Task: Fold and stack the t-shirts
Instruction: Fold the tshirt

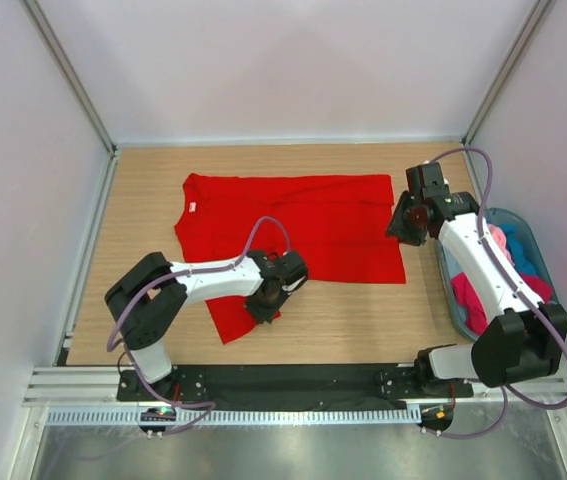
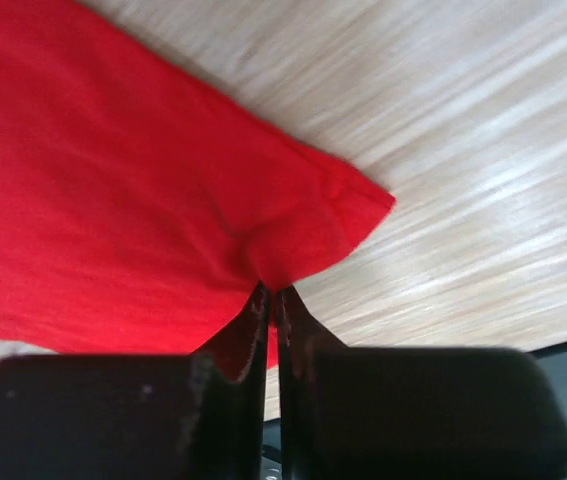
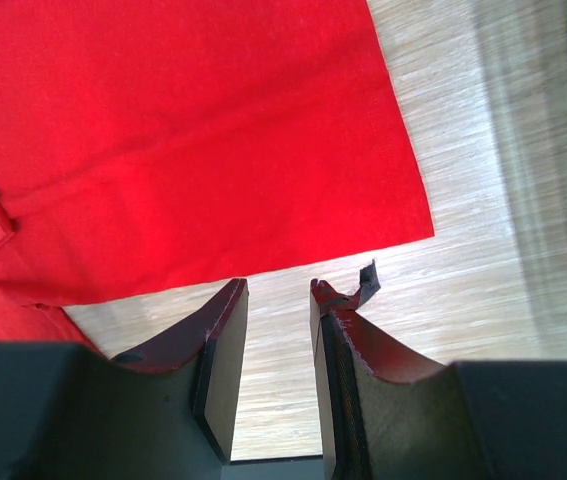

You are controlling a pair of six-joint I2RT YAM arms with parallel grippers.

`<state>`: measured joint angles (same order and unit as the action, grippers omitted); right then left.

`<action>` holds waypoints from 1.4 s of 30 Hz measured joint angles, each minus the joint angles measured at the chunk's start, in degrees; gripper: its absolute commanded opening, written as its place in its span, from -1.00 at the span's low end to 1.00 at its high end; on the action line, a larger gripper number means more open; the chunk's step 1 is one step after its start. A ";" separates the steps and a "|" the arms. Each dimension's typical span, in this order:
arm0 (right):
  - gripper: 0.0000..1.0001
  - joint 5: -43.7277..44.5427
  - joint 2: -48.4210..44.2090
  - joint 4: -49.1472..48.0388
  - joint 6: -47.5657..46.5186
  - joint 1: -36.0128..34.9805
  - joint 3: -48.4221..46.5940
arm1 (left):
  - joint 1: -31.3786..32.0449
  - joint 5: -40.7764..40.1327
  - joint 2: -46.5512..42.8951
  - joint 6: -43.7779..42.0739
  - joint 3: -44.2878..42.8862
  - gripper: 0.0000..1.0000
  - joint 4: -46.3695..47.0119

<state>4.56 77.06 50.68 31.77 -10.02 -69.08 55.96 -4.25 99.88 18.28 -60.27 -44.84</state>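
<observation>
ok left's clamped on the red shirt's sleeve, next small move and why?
Probably lift the left gripper slightly and draw the sleeve inward over the red t-shirt. Its jaws are shut on the sleeve corner, which lies out toward the near edge. The right gripper hangs open by the hem, holding nothing.

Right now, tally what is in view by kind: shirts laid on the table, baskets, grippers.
red t-shirt on the table: 1
basket: 1
grippers: 2, left gripper and right gripper
Total: 4
The piled clothes in the basket cannot be counted.
</observation>
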 measured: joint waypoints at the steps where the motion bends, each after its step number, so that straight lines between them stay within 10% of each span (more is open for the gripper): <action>1: -0.22 0.00 -0.24 0.00 0.02 0.00 0.26 | 0.00 -0.74 0.24 0.09 -0.35 -0.99 -0.44; 42: -0.05 18.36 14.27 -5.99 28.61 -0.76 17.38 | -0.59 -8.15 -15.02 -0.61 -8.50 -1.00 -18.14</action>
<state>22.92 91.33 44.69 60.38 -10.79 -51.70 55.37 -12.40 84.86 17.67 -68.77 -62.98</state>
